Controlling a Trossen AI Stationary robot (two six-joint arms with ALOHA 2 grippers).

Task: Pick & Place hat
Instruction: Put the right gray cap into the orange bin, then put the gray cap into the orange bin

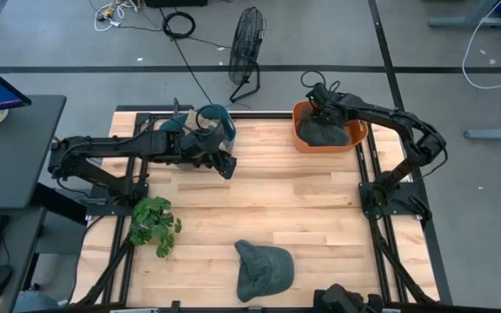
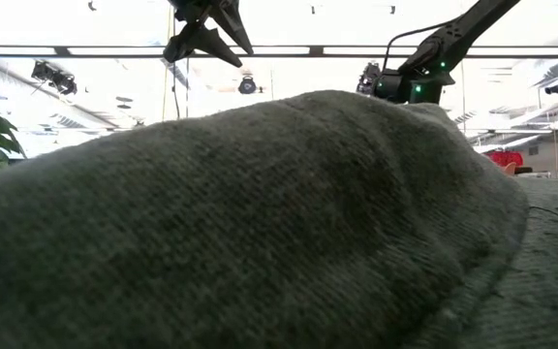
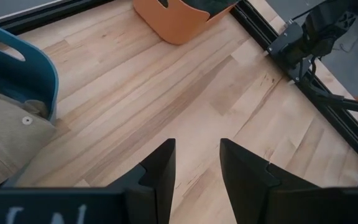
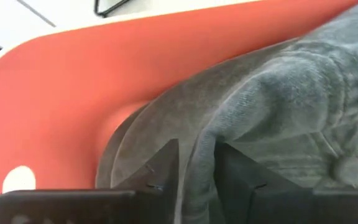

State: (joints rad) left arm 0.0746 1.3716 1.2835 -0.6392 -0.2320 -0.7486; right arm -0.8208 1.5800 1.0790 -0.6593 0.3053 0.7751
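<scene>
A grey hat [image 1: 327,135] lies in an orange basket [image 1: 301,139] at the table's far right. My right gripper [image 1: 318,104] reaches down into that basket and is opening around the hat [image 4: 278,93]. A second grey cap [image 1: 263,268] rests flat on the wood near the near edge and fills the low view [image 2: 260,213]. My left gripper [image 1: 226,167] hovers open above bare wood [image 3: 196,146], just beside a blue basket [image 1: 220,117] that holds a beige hat [image 3: 5,137]. My right gripper has a raised fold of the grey hat's cloth [image 4: 199,134] between its two opening fingers [image 4: 160,165], coming from above into the orange basket [image 4: 73,93]. The rest of the hat lies slack inside the basket.
A green plant sprig [image 1: 153,224] lies near the table's left edge. Black frame rails [image 1: 368,174] run along both sides. Bare wood [image 1: 303,200] spreads across the middle between the baskets and the cap. A fan [image 1: 246,52] stands on the floor beyond the far edge.
</scene>
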